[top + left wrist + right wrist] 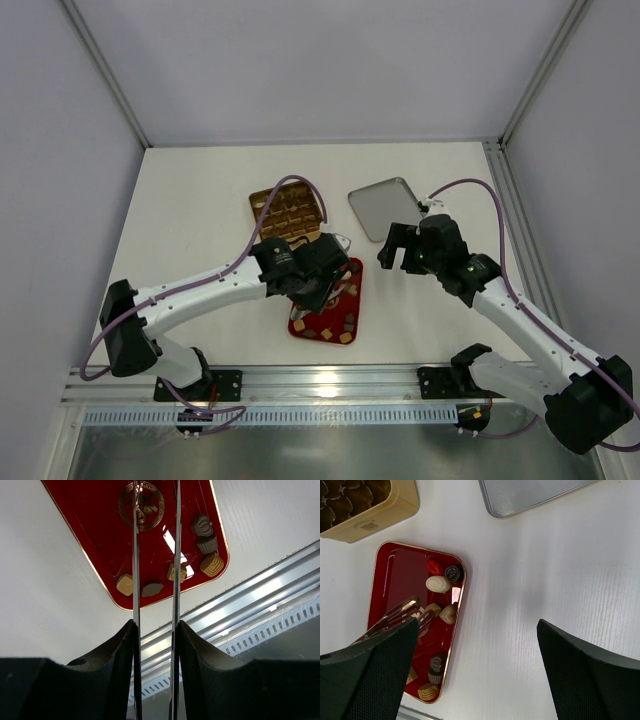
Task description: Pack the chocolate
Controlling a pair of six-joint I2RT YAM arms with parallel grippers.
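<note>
Metal tongs [135, 555] are grasped between the clenched jaws of the left gripper [156, 630] over a red tray [95, 540] on the white desk [200, 180]. The chocolate pieces [438, 584] lie loose in that tray.

Only the left wrist view shows the tray's near end clearly. Tan, brown and ridged dark pieces are gathered there, below a round gold emblem [141, 499] whose lettering cannot be read. The two tong blades are seen slightly apart.

Only the right wrist view shows the tray's other end. A red piece, a round dark one, a cream oval and a cream heart are grouped there along one long rim, with the tong tips just beside them. The same view catches a corner of the gold box [395, 510], set just beyond the tray and apart from it. The box's compartments are empty. A faint stamp on its wall is too small to be read.

The layout is given by the top view alone. The gold box lies behind the tray, and a silver lid [385, 207] lies to the box's right.

The right gripper [403, 245] is held over bare desk between lid and tray. Its jaws are spread wide and released.
</note>
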